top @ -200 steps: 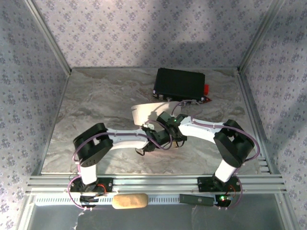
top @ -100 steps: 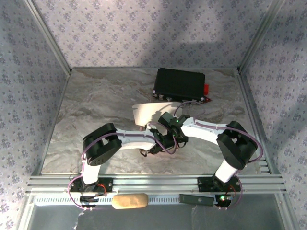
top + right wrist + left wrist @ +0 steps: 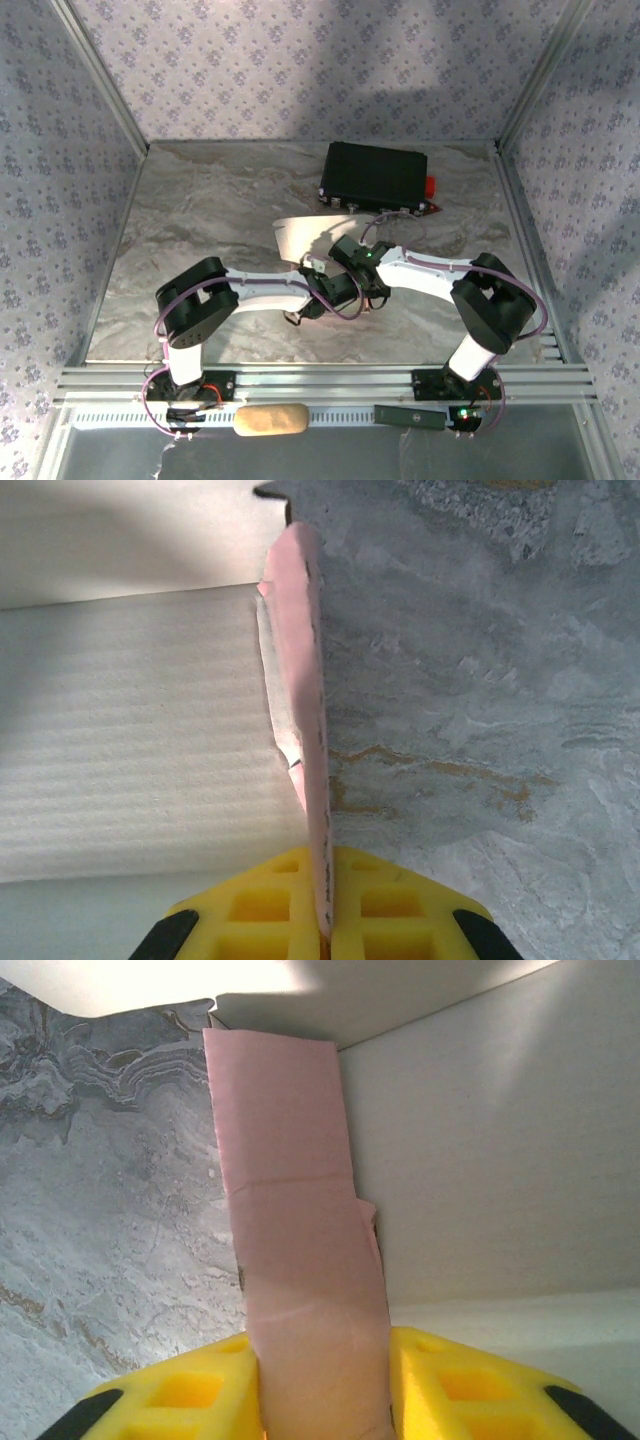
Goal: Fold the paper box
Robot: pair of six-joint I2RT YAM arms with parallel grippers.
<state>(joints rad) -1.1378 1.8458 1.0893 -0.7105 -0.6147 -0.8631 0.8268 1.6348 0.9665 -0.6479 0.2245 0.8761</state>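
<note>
Starting on the left: the left gripper (image 3: 320, 1350) has its two yellow fingers (image 3: 180, 1400) standing apart. A pink flap (image 3: 290, 1190) of the paper box (image 3: 500, 1160) runs straight up out of the gap, broad side facing the wrist camera. The flap's edges sit right against both fingers, and I honestly can't tell whether they're squeezing it or just sitting either side of it. Left of that gripper is bare marble table (image 3: 90, 1210). Ahead and to its right, the box's pale whitish panel rises like a wall and meets the flap's right edge.

From overhead, the two arms meet mid-table. The box (image 3: 297, 233) lies just beyond both grippers, with its pale face showing and curved. Past the box, close to its far side, sits a black case (image 3: 375, 173).

Over to the right: the right gripper (image 3: 322, 865) is clamped tight on the box, with a pink strip pinched edge-on between its yellow pads (image 3: 260, 905). The pink card runs straight ahead from the jaws. To that gripper's left lies the pale ribbed panel, touching the pink strip, and to its right is marble table.
</note>
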